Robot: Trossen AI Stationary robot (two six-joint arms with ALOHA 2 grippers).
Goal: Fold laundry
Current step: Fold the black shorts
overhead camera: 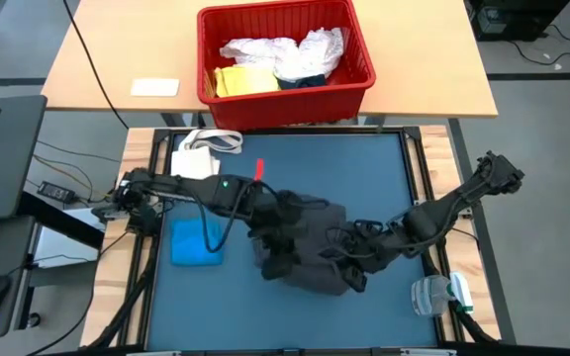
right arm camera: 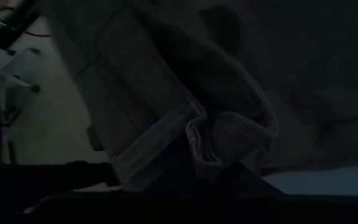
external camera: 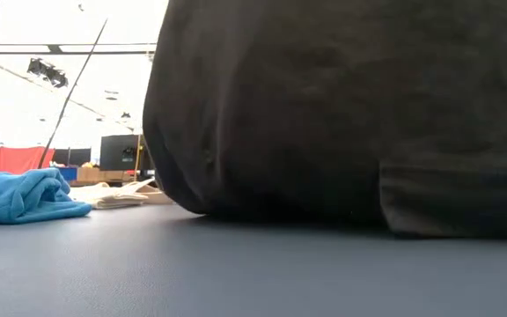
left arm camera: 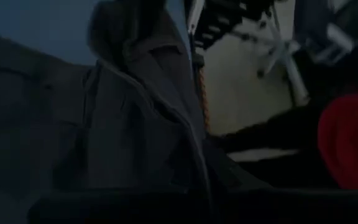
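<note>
blue shirt (overhead camera: 196, 243): folded, left side of mat
left gripper (overhead camera: 277, 259): pinched on dark grey garment (overhead camera: 317, 249), mid-mat
right gripper (overhead camera: 356, 269): clamped on its right edge
step: mid-fold i think
next: carry the edges across together, evenly
basket (overhead camera: 362, 47): more laundry, far side

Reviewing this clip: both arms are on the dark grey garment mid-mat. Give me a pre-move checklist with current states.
1. Left gripper shut on the dark grey garment: ok.
2. Right gripper shut on the same garment: ok.
3. Garment lying flat: not ok, held up by both grippers.
4. Bright blue garment apart from the grey one: ok.
5. Clear plastic item away from the garment's edge: ok, at the mat's corner.
6. Remaining laundry in the red basket: ok.
</note>
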